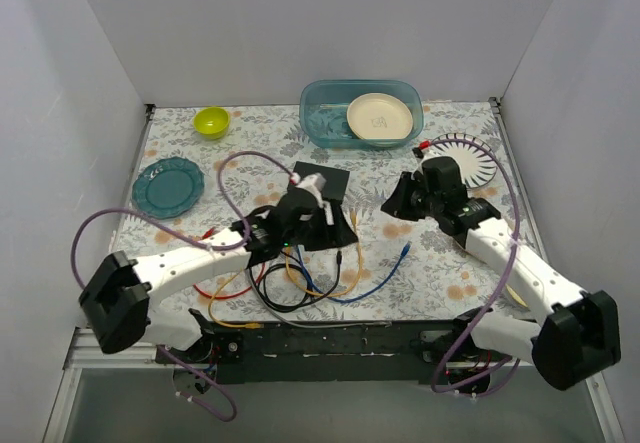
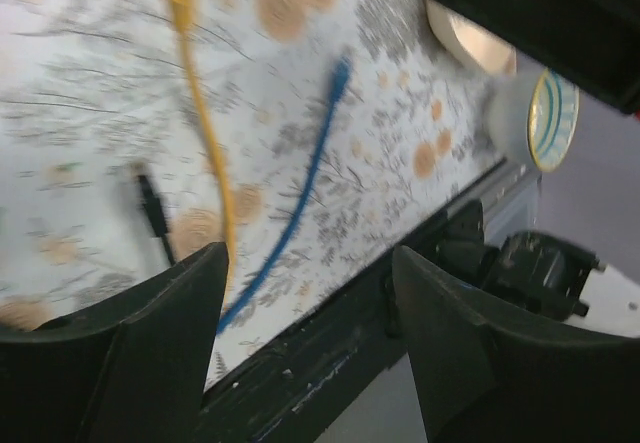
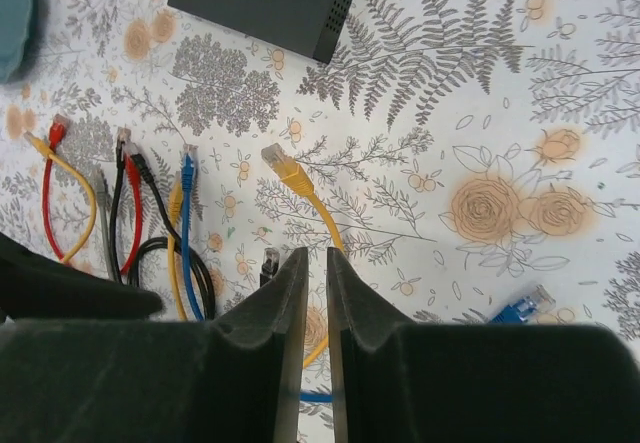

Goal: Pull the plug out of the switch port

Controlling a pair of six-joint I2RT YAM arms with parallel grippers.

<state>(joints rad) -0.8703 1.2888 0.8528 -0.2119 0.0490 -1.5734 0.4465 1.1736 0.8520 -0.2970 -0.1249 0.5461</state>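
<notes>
**Both hands empty around the flat matte-black rectangular switch (image 3: 265, 3) at mid-table.**

The switch lies flat on the floral-patterned table (image 3: 500, 83), beyond a loose tangle of yellow, blue, red and black cables (image 3: 187, 223) whose ends rest on the table short of it. The left hand (image 2: 308, 263), over the switch's near side, has its fingers spread wide with nothing between them; its view is blurred. The right hand (image 3: 315, 258), right of the switch and apart from it, has its fingers drawn almost together, a thin slit left, gripping nothing.
</notes>
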